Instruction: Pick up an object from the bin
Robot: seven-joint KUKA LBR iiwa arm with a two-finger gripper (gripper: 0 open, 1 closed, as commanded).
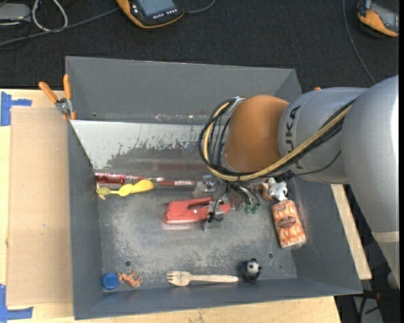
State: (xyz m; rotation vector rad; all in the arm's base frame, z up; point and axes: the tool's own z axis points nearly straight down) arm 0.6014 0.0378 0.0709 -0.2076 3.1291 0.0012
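End effector [213, 212] at rt end of red flat obj [182, 213], bin [135, 242] centre, grip can't tell

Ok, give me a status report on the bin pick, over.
Gripper down at the right end of the red flat piece, mid-bin. Grasp not confirmed. Nothing crowding it; orange packet lies apart to its right.

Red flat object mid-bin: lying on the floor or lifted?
Lying flat. The red object rests on the bin floor, the gripper at its right end; whether it is gripped, cannot tell.
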